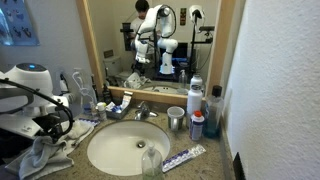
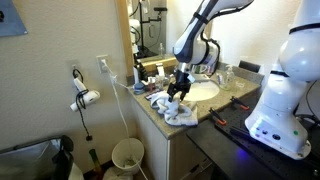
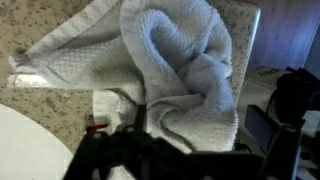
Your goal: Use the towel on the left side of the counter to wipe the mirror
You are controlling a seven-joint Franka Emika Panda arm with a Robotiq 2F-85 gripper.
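Presently the gripper [image 2: 180,92] hangs low over the towel [image 2: 180,112], at the end of the counter [image 2: 157,120] nearest the wall outlet. In the wrist view its dark fingers [image 3: 105,152] stand spread, one on each side of the towel's bunched fold, with nothing clamped.

Edges: the towel lies close to the counter's front edge and end corner. Below that corner, open floor and a waste bin [image 2: 127,155]. The sink [image 1: 112,150] rim shows just beside the towel in the wrist view.

Room: air above the basin is free. The back of the counter is crowded with bottles [image 1: 197,122] and a metal cup [image 1: 176,119] near the mirror [image 1: 110,40]. A toothpaste tube [image 1: 185,157] lies at the front.

Towel: crumpled, not flat. In the wrist view a flat waffle-weave flap runs to the upper left and the thick rolled fold sits on the right. In an exterior view its long axis runs roughly along the counter's left end edge.
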